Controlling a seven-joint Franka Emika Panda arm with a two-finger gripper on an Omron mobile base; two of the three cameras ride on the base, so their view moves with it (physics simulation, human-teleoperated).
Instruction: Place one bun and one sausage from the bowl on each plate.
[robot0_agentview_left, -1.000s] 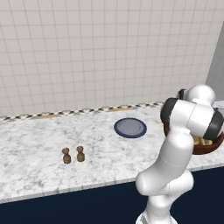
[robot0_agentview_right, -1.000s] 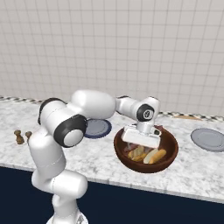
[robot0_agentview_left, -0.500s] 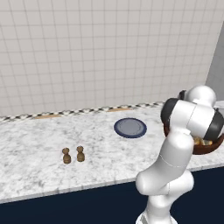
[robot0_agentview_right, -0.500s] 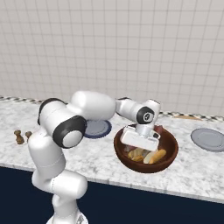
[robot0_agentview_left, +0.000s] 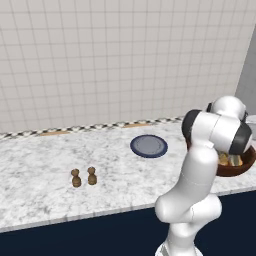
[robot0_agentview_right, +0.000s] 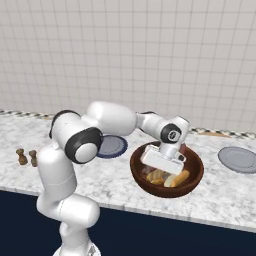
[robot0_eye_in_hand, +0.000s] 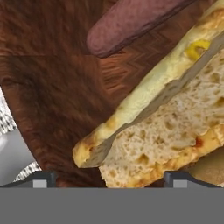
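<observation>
The reddish-brown wooden bowl (robot0_agentview_right: 196, 170) stands on the counter's right part, and its rim (robot0_agentview_left: 235, 171) peeks out behind my arm. My gripper (robot0_agentview_right: 159, 171) reaches down into it. In the hand view my gripper (robot0_eye_in_hand: 111, 177) is open, its fingertips (robot0_eye_in_hand: 43, 178) wide apart on either side of a split golden bun (robot0_eye_in_hand: 175, 118). A brown sausage (robot0_eye_in_hand: 131, 22) lies just beyond the bun on the bowl floor. Buns (robot0_agentview_right: 177, 178) show in the bowl. The navy-rimmed plate (robot0_agentview_left: 149, 146) lies left of the bowl, the paler grey plate (robot0_agentview_right: 239, 159) to its right; both are bare.
Two small brown shakers (robot0_agentview_left: 84, 177) stand on the marble counter toward the left, well away from the bowl. A tiled wall runs behind the counter. The counter's front edge drops to dark blue cabinets.
The hand has sunk slightly lower into the bowl toward the bun. Plates, bowl and shakers have not moved.
</observation>
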